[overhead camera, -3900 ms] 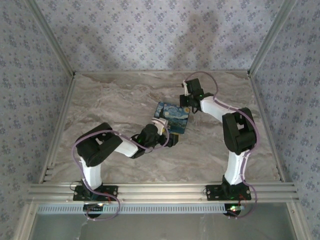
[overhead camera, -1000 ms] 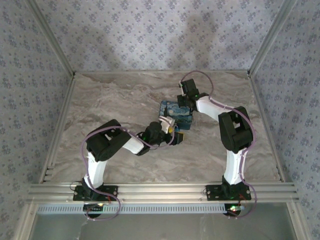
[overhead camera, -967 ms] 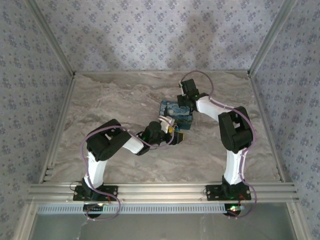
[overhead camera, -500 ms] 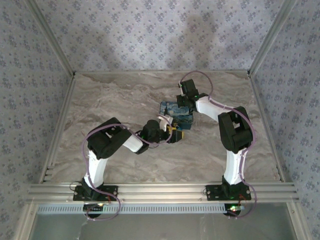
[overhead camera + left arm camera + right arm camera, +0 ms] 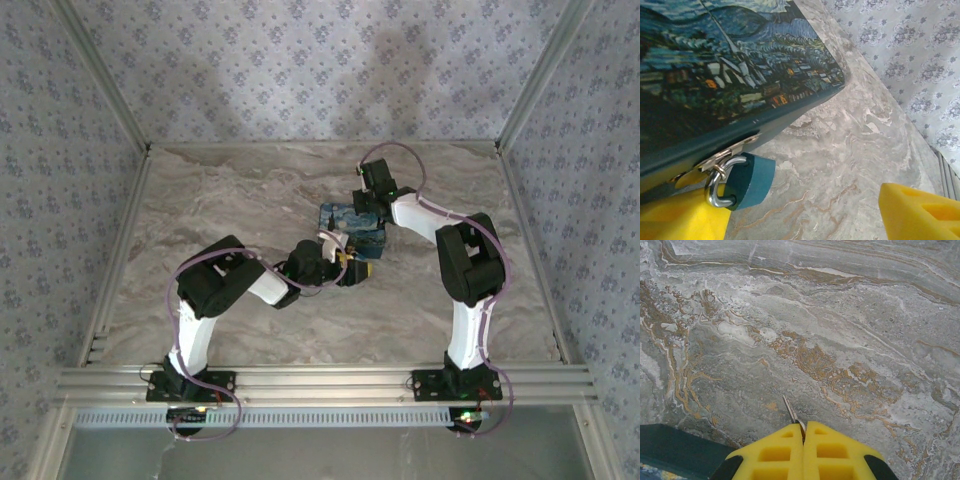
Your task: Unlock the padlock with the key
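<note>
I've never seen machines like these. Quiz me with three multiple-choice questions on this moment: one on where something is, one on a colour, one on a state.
1. Where is the padlock?
A. Hanging from the metal hasp on the box
B. Lying loose, far from the box
C. Sitting on top of the box lid

2. What colour are the fingers of the left pincer?
A. Red
B. Yellow
C. White

3. What state is the right pincer in?
A. Wide open, holding nothing
B. Shut on the padlock
C. Shut on the key

Answers:
1 A: its silver shackle loops through the hasp.
2 B: both finger blocks in the left wrist view are yellow.
3 C: the fingers meet, with a thin metal blade poking out between them.
</note>
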Robot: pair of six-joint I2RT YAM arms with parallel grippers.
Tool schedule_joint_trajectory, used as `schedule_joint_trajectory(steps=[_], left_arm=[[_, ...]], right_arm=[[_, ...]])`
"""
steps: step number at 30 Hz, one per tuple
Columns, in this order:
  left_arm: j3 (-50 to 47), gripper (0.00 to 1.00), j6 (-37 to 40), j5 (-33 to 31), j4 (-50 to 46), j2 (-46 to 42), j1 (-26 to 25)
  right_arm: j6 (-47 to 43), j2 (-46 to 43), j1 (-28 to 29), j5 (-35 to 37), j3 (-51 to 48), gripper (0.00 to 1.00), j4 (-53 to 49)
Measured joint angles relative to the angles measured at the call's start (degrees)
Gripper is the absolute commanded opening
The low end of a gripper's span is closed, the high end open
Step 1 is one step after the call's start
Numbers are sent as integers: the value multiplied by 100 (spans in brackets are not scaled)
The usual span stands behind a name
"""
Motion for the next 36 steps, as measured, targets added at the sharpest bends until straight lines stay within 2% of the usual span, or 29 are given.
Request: schedule_joint_trajectory(steps=[8, 13, 17, 23, 25, 27, 32, 36], left_arm=[[-367, 80, -284, -223, 872, 94, 0], [-433, 82, -328, -262, 1019, 96, -11], [-426, 73, -407, -278, 1097, 155, -11], [-348, 66, -680, -188, 1419, 380, -22], [-330, 69, -754, -153, 1550, 448, -24], [-326, 78, -826, -107, 1637, 461, -37], [-317, 80, -885, -146, 1707, 461, -90], [-219, 77, -918, -199, 1561, 461, -127]], right_arm=[[2, -11, 48, -48, -7, 0, -4], [24, -11, 68, -57, -7, 0, -4], [44, -11, 68, -66, -7, 0, -22], [44, -22, 70, -63, -7, 0, -35], [44, -22, 72, -61, -7, 0, -37], [46, -22, 72, -59, -7, 0, -31], [48, -22, 72, -59, -7, 0, -26], [50, -22, 72, -59, -7, 0, -20]])
